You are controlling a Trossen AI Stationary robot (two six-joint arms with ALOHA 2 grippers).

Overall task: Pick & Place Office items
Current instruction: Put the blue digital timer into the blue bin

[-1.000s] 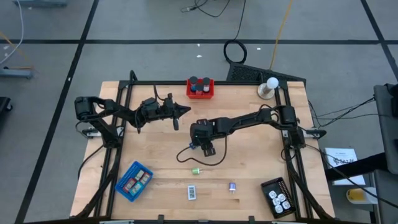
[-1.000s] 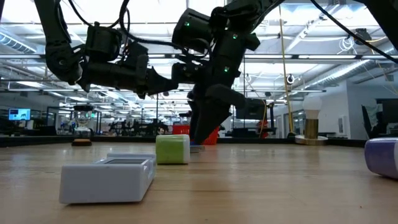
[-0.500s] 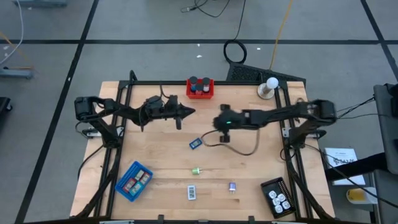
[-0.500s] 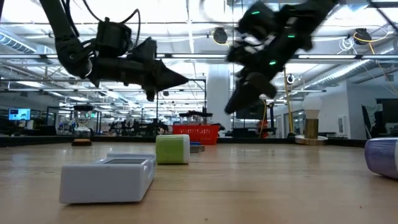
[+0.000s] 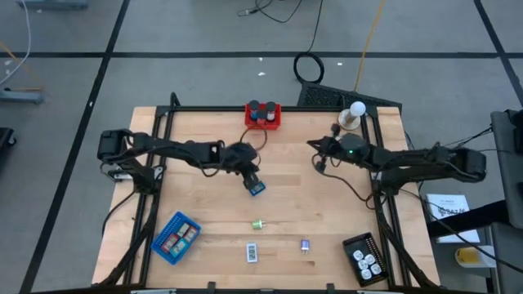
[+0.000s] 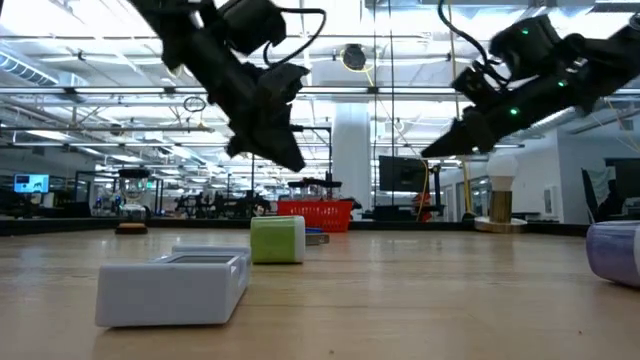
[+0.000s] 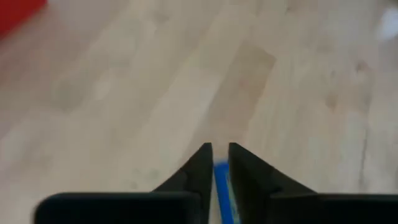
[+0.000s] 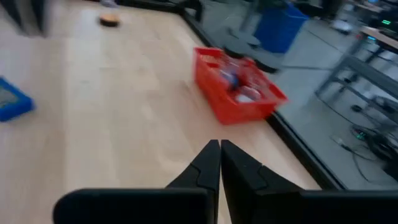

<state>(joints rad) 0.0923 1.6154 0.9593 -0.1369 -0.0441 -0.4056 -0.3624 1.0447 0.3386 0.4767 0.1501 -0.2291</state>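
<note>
The wooden counter is showing wide bare room through its middle, with trays sitting near the edges: a red tray at 12 o'clock against the far rim, a blue tray at 7 o'clock, a black tray at 5 o'clock. A white ball on a stand is standing at 1 o'clock.

The left gripper is hanging well above a small blue block near the counter's centre, its fingers parted only a sliver, the blue piece showing in the slot between them; they are not pinching it. The right gripper is hovering at 2 o'clock, clenched on nothing.

A green bit, a white-labelled rectangle and a purple bit are lying apart at 6 o'clock.

Compared with 1 second ago, the right arm is pulled back from the centre, where it was standing over the block with wider fingers, and the left gripper is now where it was.
</note>
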